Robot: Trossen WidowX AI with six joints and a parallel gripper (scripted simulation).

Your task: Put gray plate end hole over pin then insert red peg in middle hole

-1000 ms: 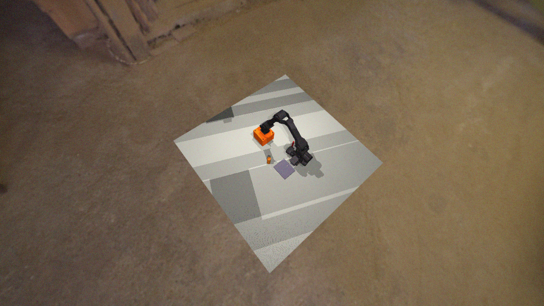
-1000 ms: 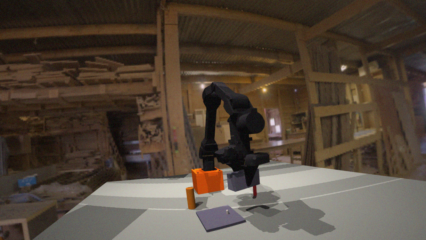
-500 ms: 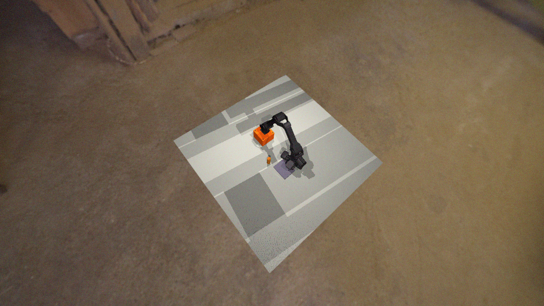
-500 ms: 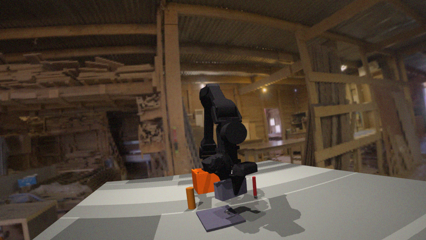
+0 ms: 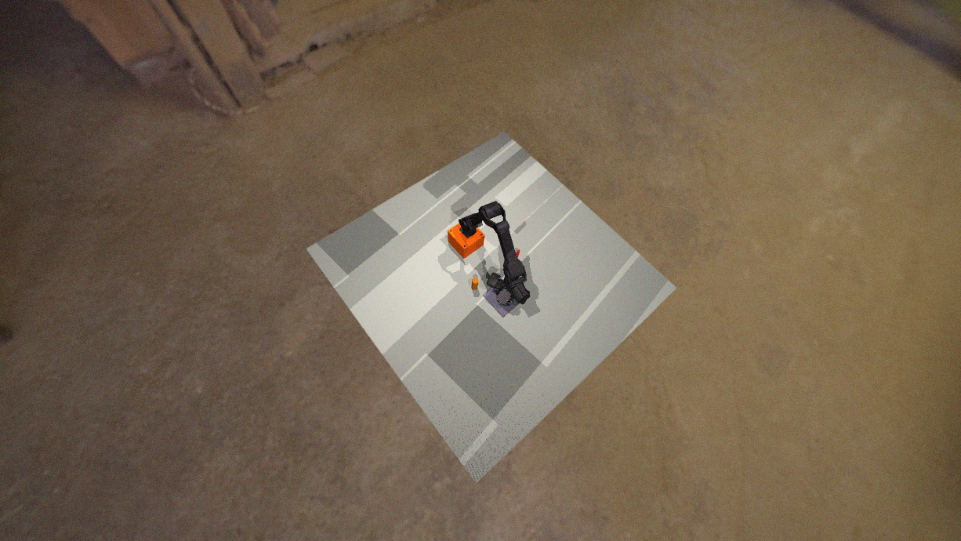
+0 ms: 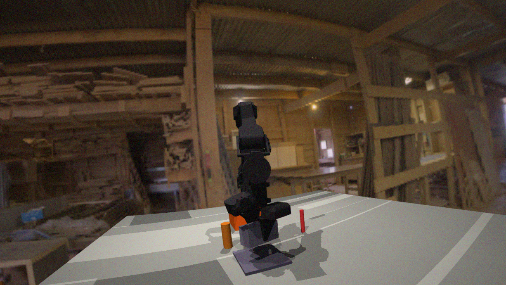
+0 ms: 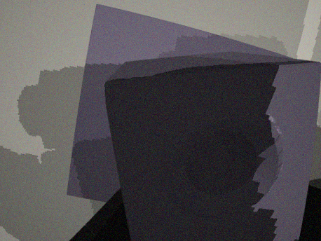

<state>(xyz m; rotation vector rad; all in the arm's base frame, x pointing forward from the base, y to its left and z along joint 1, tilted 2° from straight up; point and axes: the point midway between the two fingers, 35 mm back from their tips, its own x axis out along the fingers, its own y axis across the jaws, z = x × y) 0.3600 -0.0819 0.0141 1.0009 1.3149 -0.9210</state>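
The gray plate (image 5: 503,297) (image 6: 249,234) (image 7: 294,196) is a thick block held level above the base. My gripper (image 5: 505,295) (image 6: 261,233) (image 7: 190,181) is shut on it. In the wrist view its top is mostly in shadow, with part of a round hole's rim showing at the right. The thin purple-gray base (image 5: 502,310) (image 6: 247,263) (image 7: 115,31) lies flat below. Its pin (image 6: 270,250) shows faintly in the shadow under the plate, which does not touch the base. The red peg (image 5: 517,253) (image 6: 301,221) stands upright on the table, apart from the gripper.
An orange cylinder (image 5: 474,283) (image 6: 226,235) stands upright beside the base, on the left in the exterior view. The orange box (image 5: 465,247) (image 6: 236,222) under the arm's foot is behind the plate there. The table (image 5: 585,268) (image 6: 371,248) carries striped shadows.
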